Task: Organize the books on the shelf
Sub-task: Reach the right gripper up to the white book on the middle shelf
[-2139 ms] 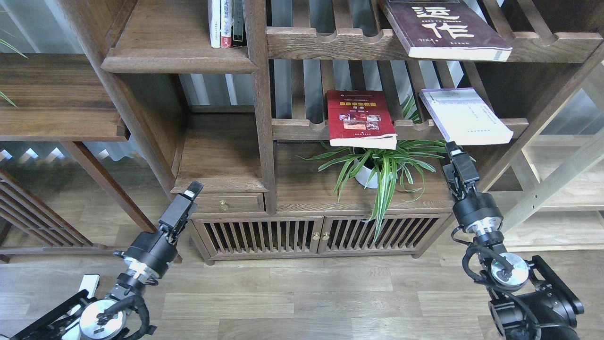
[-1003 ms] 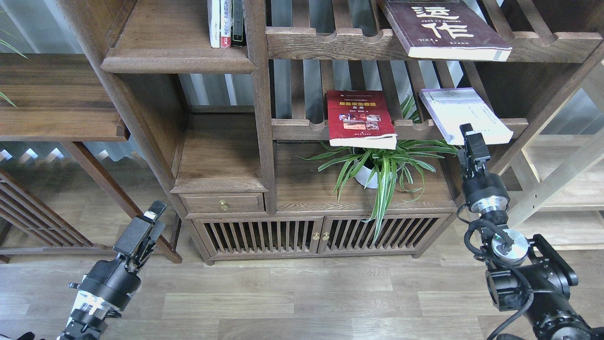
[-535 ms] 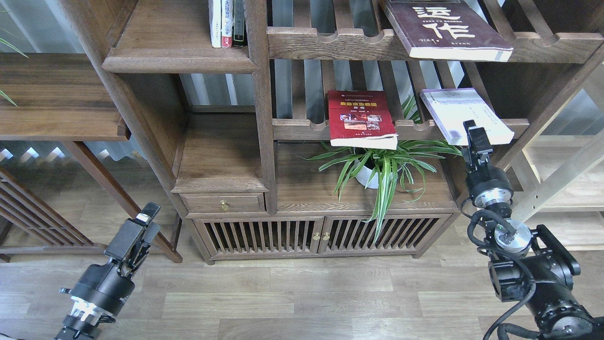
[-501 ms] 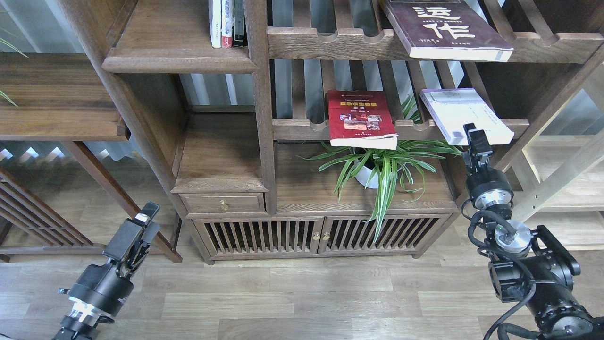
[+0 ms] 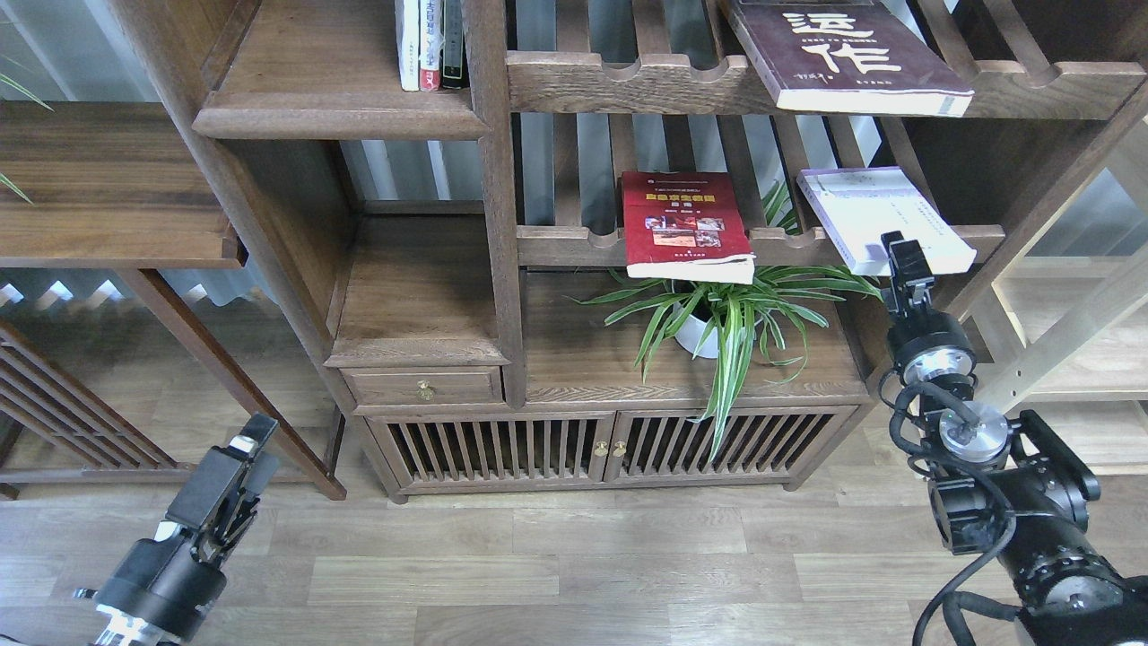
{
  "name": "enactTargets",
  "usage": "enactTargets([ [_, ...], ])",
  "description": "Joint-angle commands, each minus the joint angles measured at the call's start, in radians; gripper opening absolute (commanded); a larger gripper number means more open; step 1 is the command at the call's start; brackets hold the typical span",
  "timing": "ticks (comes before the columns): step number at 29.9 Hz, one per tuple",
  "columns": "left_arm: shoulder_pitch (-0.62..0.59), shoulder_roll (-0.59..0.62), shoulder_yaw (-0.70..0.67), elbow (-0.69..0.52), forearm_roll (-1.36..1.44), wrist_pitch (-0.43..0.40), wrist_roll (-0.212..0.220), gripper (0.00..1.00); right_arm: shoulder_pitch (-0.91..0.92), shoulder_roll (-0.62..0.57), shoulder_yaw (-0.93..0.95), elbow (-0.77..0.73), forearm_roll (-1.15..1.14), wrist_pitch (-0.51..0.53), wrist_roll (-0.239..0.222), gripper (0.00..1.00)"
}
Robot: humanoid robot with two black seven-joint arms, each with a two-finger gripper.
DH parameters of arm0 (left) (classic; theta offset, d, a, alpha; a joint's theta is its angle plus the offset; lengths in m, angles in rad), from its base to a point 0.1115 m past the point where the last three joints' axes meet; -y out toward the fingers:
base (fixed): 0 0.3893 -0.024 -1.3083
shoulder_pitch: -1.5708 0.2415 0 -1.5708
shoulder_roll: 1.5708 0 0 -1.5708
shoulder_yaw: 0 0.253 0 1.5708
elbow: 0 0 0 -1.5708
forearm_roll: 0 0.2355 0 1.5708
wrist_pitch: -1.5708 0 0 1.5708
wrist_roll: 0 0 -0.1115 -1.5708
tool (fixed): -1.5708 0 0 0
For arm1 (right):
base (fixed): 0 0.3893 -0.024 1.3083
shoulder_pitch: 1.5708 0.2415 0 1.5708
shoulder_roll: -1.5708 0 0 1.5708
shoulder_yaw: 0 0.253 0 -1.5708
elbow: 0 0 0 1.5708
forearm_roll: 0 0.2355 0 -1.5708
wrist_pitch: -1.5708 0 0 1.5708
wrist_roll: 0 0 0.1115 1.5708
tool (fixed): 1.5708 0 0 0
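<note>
Right gripper [image 5: 900,256] sits at the pale lavender-white book's [image 5: 883,218] front edge; whether its fingers grip it, I cannot tell. Left of that book lies the red book [image 5: 686,224]; above it, the maroon book [image 5: 839,49], reading "运作". A tug off the slatted rack [image 5: 574,244] could drop it onto the plant [image 5: 726,314].

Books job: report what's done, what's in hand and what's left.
Done: nothing visible. The maroon book, red book and lavender book all lie on slatted racks, none on the solid shelf. In hand: right gripper at the lavender book's front edge; grip unclear. Left gripper hangs low, empty. Left: all three.
</note>
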Motion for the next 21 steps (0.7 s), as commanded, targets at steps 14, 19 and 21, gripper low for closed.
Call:
enactTargets([
  [14,0.029,0.029,0.002,0.0,-0.001,0.0,-0.002,0.99,0.049,-0.036,0.0,-0.013,0.0,-0.117,0.007,1.0],
  [19,0.029,0.029,0.002,0.0,-0.001,0.0,-0.002,0.99,0.047,-0.028,-0.006,-0.011,0.0,-0.143,0.008,0.99],
  [21,0.029,0.035,0.002,0.0,-0.001,0.0,-0.002,0.99,0.047,-0.027,-0.008,-0.011,-0.002,-0.146,0.008,0.97],
])
